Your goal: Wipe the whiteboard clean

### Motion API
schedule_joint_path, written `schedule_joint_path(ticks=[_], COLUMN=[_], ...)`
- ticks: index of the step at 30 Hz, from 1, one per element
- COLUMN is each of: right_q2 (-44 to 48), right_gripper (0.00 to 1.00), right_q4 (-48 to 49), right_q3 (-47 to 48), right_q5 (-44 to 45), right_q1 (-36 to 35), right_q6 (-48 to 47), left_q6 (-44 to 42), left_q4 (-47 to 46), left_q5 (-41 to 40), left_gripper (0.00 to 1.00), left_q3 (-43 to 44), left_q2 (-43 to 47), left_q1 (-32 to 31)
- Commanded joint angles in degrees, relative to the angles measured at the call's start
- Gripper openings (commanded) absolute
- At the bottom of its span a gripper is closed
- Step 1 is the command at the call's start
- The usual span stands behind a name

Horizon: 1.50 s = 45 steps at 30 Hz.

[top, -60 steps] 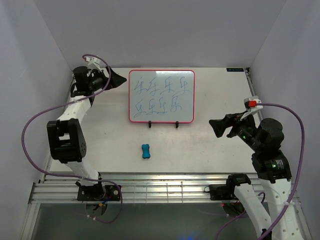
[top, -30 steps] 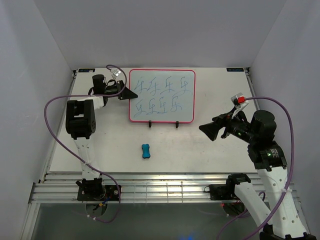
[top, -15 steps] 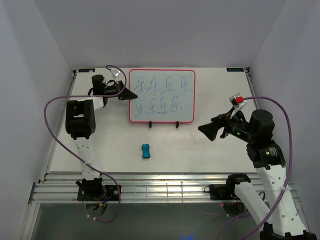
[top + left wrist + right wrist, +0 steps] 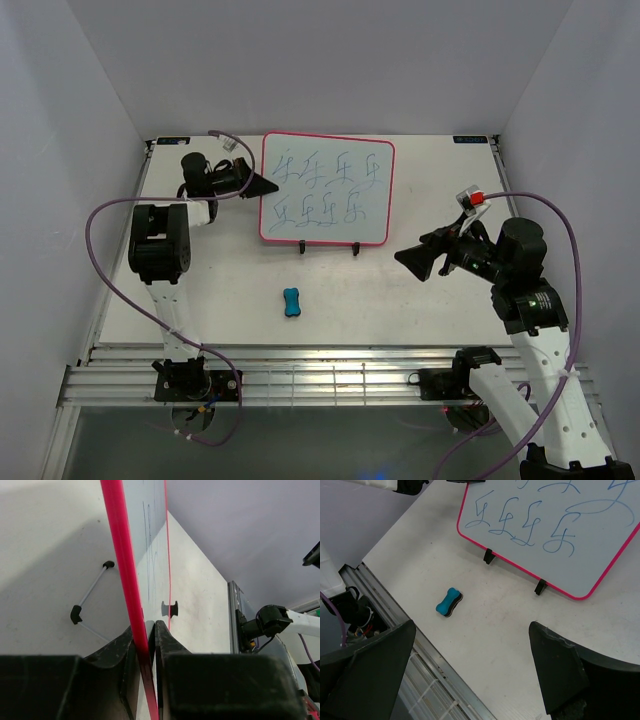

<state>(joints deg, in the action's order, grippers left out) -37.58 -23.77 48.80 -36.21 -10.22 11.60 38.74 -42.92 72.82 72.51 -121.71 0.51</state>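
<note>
The whiteboard (image 4: 328, 190), pink-framed and covered in blue-green scribbles, leans on its stand at the back middle of the table. My left gripper (image 4: 268, 185) is shut on its left edge. In the left wrist view both fingers (image 4: 149, 625) pinch the red frame (image 4: 120, 555) edge-on. My right gripper (image 4: 408, 257) hangs open above the table, right of the board's lower corner, with nothing in it. The right wrist view looks down between its spread fingers (image 4: 472, 627) at the board (image 4: 560, 525) and the eraser.
A small blue bone-shaped eraser (image 4: 291, 301) lies on the table in front of the board, also seen from the right wrist (image 4: 449, 602). The black wire stand (image 4: 90, 597) props the board from behind; its feet (image 4: 301, 247) stick out below. A metal rail (image 4: 300, 380) borders the near edge.
The left gripper has closed on the board's left edge, and the board has shifted slightly to the right. The right gripper has crept a little left, staying open.
</note>
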Motion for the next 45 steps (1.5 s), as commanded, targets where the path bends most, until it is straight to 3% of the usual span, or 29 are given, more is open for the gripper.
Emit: schedule_joint_path(ticks=[1,5,15,22,28,37,41,45], right_q2=[0.58,0.32,-0.38,-1.44,-1.79,-0.91,-0.83,-0.74], right_gripper=[1.00,1.00,1.00,0.96,0.96,0.96,0.96,0.96], right_q4=[2.59,2.41,2.59,1.63,-1.27,-2.68,-2.42,-2.68], right_q3=[-0.02,-0.72,-0.63,-0.11,1.92,2.27,2.44,2.44], right_q5=[-0.62,-0.09,0.52,4.02,8.34,11.07,11.16,11.86], right_q1=[-0.15,-0.15,-0.24,-0.24,-0.24,-0.24,-0.24,-0.24], right_q6=[0.27,-0.17,-0.43,-1.13,-2.89,-3.07,-2.81,-2.81], left_q6=[7.90,13.98,15.48,13.20,13.03,10.04,12.31,8.90], left_q4=[-17.01,-24.75,-26.26,-14.93,-12.02,-0.08,1.61,5.99], left_q5=[-4.44,-4.70,-7.42,-11.38,-12.34,-16.74,-18.06,-21.31], left_gripper=[0.00,0.00,0.00,0.00,0.00,0.00,0.00,0.00], left_q3=[0.18,0.35,0.52,7.28,10.98,16.69,17.22,16.43], left_q2=[4.99,4.73,7.36,10.88,10.09,11.76,12.11,13.61], left_q1=[0.37,0.37,-1.29,-6.56,-11.23,-14.22,-14.84,-15.89])
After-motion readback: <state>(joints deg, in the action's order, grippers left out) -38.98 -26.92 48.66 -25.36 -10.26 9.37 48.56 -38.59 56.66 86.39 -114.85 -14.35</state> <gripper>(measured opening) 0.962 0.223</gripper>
